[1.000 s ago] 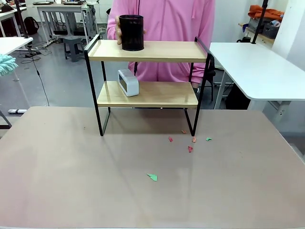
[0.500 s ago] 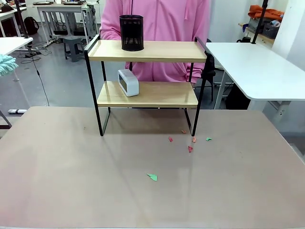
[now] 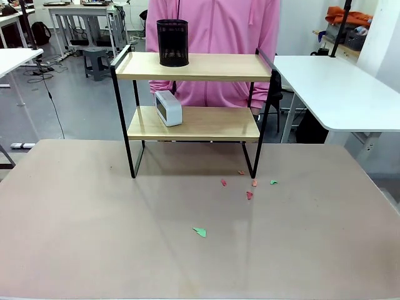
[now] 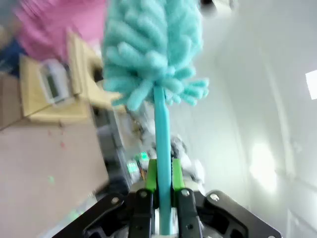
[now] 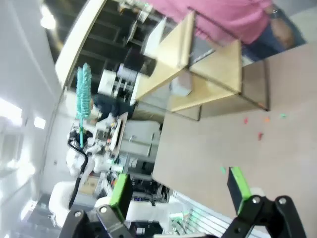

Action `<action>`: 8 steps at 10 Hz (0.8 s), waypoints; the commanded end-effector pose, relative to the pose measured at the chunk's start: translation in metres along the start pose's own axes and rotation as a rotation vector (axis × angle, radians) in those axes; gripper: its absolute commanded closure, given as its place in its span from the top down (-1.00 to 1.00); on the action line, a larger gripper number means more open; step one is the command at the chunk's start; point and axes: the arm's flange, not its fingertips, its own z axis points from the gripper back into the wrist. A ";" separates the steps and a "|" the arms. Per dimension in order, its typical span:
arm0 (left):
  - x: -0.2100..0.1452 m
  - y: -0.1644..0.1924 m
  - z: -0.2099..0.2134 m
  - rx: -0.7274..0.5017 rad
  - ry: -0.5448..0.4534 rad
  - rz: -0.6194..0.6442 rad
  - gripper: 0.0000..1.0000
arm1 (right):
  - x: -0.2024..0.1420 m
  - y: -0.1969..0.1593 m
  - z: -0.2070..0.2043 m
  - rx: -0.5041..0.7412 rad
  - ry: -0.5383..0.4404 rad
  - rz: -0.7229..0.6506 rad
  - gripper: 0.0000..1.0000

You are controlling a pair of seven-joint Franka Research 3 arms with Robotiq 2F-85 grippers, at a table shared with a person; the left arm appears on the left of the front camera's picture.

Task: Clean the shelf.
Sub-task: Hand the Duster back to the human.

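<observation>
Front view: one two-tier light-wood, black-framed shelf [image 3: 206, 67] mid-table, holding one black mesh cup [image 3: 172, 42] above and one white clock [image 3: 168, 108] below; six paper scraps [image 3: 199, 232] lie before it.
Left wrist view: left gripper [image 4: 163, 172] pinches one teal fluffy duster [image 4: 148, 49], away from the shelf. Dusting seems not yet begun; the next move needs a reach to the top board.
Right wrist view: right gripper [image 5: 178, 182] spread, empty.

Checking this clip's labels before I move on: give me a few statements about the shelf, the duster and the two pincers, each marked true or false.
1. The left pincer is shut on the handle of the teal duster. True.
2. The black mesh cup stands on the lower board of the shelf. False: it stands on the top board; the white clock sits on the lower one.
3. The right pincer is open and empty. True.
4. The paper scraps lie on the shelf's top board. False: they lie on the table, in front of the shelf.
</observation>
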 end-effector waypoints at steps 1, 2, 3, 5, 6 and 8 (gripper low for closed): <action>-0.013 0.013 -0.018 -0.110 0.434 0.025 -0.75 | -0.005 0.014 -0.037 0.093 0.141 0.089 1.00; -0.032 0.013 -0.042 -0.123 0.746 0.006 -0.75 | -0.016 0.025 -0.058 0.111 0.202 0.108 1.00; -0.047 0.012 -0.067 -0.131 0.976 -0.027 -0.75 | -0.026 0.031 -0.074 0.108 0.207 0.106 1.00; -0.059 0.016 -0.090 -0.257 1.242 -0.047 -0.75 | -0.029 0.016 -0.080 0.036 0.209 0.092 1.00; -0.061 0.021 -0.090 -0.347 1.385 -0.056 -0.75 | -0.025 0.004 -0.075 0.026 0.197 0.045 1.00; -0.074 0.040 -0.101 -0.201 1.610 -0.011 -0.75 | -0.033 0.032 -0.084 0.071 0.245 0.079 1.00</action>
